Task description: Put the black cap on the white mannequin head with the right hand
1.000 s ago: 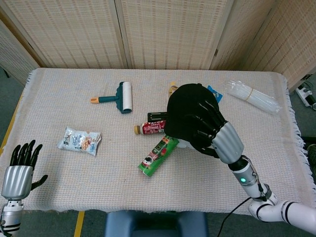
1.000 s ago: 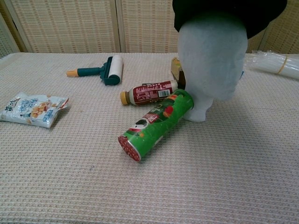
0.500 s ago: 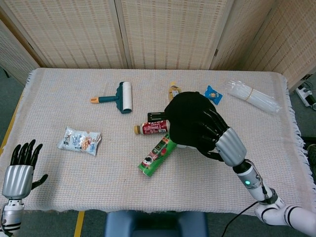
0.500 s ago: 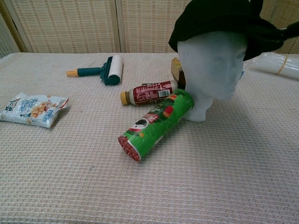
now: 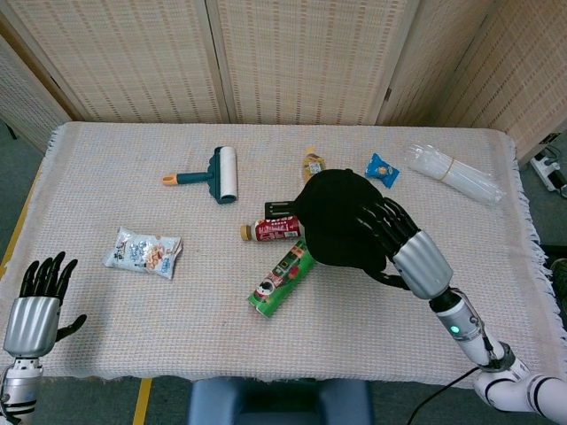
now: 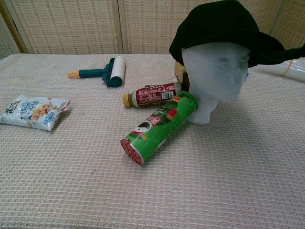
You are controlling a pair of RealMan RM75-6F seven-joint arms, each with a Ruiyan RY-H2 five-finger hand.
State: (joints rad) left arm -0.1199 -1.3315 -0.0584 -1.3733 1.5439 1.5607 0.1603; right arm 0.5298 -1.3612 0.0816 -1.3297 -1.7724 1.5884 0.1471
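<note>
The black cap (image 6: 219, 24) sits on top of the white mannequin head (image 6: 217, 71), its brim just above the brow. From above, the cap (image 5: 332, 226) hides nearly all of the mannequin. My right hand (image 5: 394, 248) lies against the cap's right side, fingers spread over the crown and thumb under the brim. In the chest view only its dark fingertips (image 6: 295, 50) show, at the brim's right edge. My left hand (image 5: 35, 301) is at the table's near left corner, fingers apart, holding nothing.
A green can (image 6: 159, 126) lies against the mannequin's base, with a red bottle (image 6: 152, 94) behind it. A lint roller (image 5: 217, 174) and a snack bag (image 5: 143, 251) lie to the left. Small packets (image 5: 382, 168) and a clear plastic bundle (image 5: 452, 173) lie at the far right.
The cap has come down over the mannequin head, from hovering above it to sitting on it. My right hand moved down and slightly toward me with it. The left hand stayed still.
</note>
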